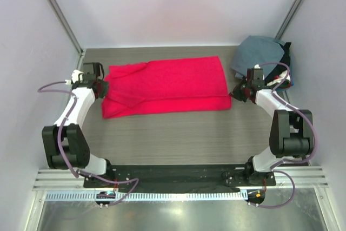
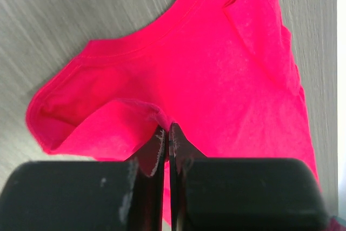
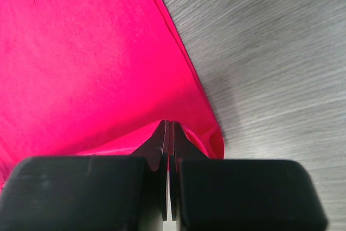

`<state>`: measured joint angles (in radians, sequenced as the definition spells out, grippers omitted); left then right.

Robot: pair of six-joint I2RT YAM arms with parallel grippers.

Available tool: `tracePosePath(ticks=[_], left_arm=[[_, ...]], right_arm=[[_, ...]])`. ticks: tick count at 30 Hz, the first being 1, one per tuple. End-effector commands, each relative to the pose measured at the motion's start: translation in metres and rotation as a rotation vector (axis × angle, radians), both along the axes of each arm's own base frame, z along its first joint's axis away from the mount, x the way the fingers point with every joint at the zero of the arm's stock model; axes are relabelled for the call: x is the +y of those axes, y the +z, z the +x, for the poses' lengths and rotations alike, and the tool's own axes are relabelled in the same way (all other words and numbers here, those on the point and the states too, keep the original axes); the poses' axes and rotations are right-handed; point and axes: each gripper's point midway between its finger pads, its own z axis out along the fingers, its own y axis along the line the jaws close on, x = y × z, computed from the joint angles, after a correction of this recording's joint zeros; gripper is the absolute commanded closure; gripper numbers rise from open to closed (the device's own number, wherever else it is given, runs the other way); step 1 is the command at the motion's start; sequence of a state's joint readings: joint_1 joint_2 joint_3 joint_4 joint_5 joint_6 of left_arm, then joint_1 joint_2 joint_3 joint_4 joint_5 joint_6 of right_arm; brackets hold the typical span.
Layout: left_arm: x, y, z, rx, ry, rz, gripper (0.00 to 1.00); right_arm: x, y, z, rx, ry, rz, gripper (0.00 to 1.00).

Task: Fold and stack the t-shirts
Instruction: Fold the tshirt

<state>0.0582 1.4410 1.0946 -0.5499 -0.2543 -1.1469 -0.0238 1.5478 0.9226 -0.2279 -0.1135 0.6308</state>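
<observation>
On table [image 1: 178, 133], red t-shirt [image 1: 167, 85], ends pinched

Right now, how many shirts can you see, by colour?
Red shirt: 1
Grey-blue shirt: 1
Dark cloth under the grey-blue: mostly hidden, cannot count
Total: 2 shirts clearly seen

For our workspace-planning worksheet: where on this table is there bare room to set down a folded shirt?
Widest free patch: the table between the red shirt and the arm bases. A thin strip lies behind it by the back wall. The far right corner is crowded: grey-blue shirt pile and right gripper.
</observation>
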Motion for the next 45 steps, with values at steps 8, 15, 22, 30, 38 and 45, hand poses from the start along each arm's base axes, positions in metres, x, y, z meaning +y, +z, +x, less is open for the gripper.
tracePosePath(ticks=[8, 15, 22, 30, 38, 45], left_arm=[[-0.005, 0.007, 0.059, -0.079, -0.040, -0.018, 1.00], [-0.012, 0.006, 0.078, -0.087, -0.072, -0.006, 1.00], [-0.015, 0.008, 0.091, -0.094, -0.090, 0.004, 1.00], [-0.026, 0.016, 0.099, -0.090, -0.112, 0.069, 1.00], [-0.014, 0.002, 0.102, 0.009, -0.089, 0.143, 0.28], [-0.001, 0.051, 0.080, -0.052, -0.035, 0.211, 0.03]], right_arm=[[-0.008, 0.008, 0.031, -0.067, -0.041, -0.016, 0.99], [-0.007, 0.005, 0.037, -0.062, -0.042, -0.008, 0.99], [-0.007, 0.004, 0.039, -0.061, -0.043, -0.007, 0.99], [-0.008, 0.002, 0.039, -0.059, -0.046, -0.010, 0.99], [-0.007, 0.004, 0.051, -0.066, -0.050, 0.000, 0.79], [-0.011, 0.023, 0.041, -0.117, -0.087, -0.023, 0.45]])
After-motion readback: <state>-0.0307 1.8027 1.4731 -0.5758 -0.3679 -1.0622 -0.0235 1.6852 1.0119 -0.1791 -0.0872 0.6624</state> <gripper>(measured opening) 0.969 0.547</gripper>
